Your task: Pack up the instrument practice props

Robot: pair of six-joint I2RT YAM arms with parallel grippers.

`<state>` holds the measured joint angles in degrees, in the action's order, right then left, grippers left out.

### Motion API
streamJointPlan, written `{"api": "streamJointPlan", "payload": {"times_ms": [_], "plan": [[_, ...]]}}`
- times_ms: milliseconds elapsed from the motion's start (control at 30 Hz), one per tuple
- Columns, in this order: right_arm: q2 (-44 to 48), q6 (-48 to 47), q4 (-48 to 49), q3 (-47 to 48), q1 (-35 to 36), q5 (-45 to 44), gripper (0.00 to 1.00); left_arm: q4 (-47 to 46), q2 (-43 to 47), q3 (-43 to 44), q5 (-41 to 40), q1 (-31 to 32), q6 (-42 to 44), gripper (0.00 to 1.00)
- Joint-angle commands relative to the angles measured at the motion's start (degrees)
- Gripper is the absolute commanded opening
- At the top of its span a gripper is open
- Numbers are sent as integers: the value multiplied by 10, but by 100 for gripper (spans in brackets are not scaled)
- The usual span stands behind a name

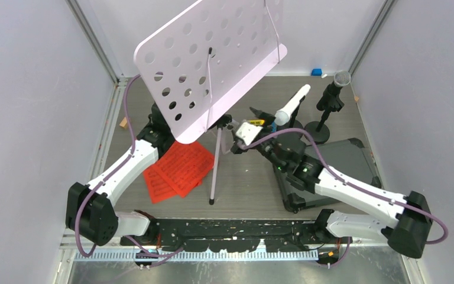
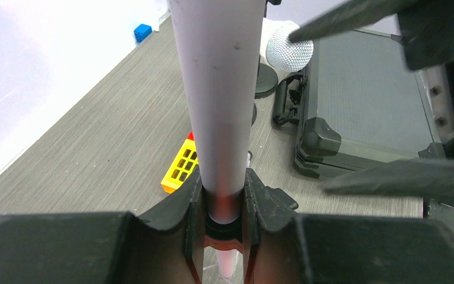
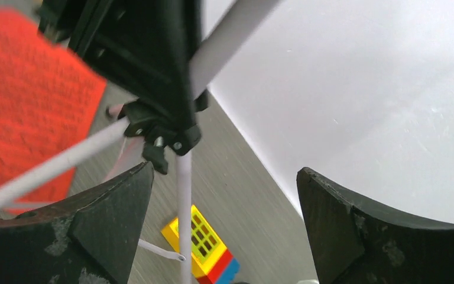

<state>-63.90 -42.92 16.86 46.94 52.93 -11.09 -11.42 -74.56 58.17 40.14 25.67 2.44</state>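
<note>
The pale lilac perforated music desk stands tilted on its tripod, with one leg reaching toward me. My left gripper is shut on the stand's pale pole; in the top view the desk hides it. My right gripper is open by the tripod's black hub, and a thin leg shows between its fingers. The red sheet-music pages lie flat under the stand. The white microphone and the black grey-headed microphone sit in round-based holders.
The dark hard case lies shut at the right under my right arm, and also shows in the left wrist view. A yellow toy brick lies by the tripod. A small blue block sits at the back wall.
</note>
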Motion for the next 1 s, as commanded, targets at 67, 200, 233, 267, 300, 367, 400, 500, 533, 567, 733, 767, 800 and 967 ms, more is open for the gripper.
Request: {"api": "streamJointPlan", "payload": {"times_ms": [67, 200, 233, 267, 300, 367, 400, 500, 533, 567, 733, 767, 800, 967], "plan": [[82, 293, 48, -22, 2, -83, 93, 77, -29, 7, -6, 0, 21, 0], [108, 524, 49, -42, 2, -116, 91, 78, -37, 13, 1, 0, 15, 0], [109, 568, 42, -37, 2, -161, 87, 79, -37, 13, 2, -1, 14, 0], [107, 673, -12, -11, 3, -192, 85, 80, -37, 14, 2, 0, 14, 0], [99, 727, -69, 8, 3, -242, 82, 81, -37, 13, 2, 0, 15, 0], [79, 866, -166, 60, 2, -261, 79, 80, -36, 12, 1, 0, 15, 0], [73, 927, -200, 78, 2, -254, 78, 80, -35, 12, 0, 0, 15, 0], [64, 1050, -168, 59, 2, -217, 77, 81, -35, 12, 0, 0, 16, 0], [64, 1122, -125, 30, 2, -212, 77, 81, -35, 12, 0, 0, 15, 0], [64, 1157, -105, 14, 2, -212, 76, 81, -35, 12, 0, 0, 15, 0], [48, 1369, 25, -68, 2, -222, 70, 83, -32, 13, 0, 0, 15, 0], [41, 1383, 24, -68, 2, -222, 70, 83, -32, 14, 0, 0, 15, 0], [34, 1406, 15, -61, 2, -221, 70, 82, -32, 14, 1, 0, 15, 0], [16, 1460, -2, -51, 3, -238, 70, 88, -32, 17, 2, 0, 17, 0]]}}
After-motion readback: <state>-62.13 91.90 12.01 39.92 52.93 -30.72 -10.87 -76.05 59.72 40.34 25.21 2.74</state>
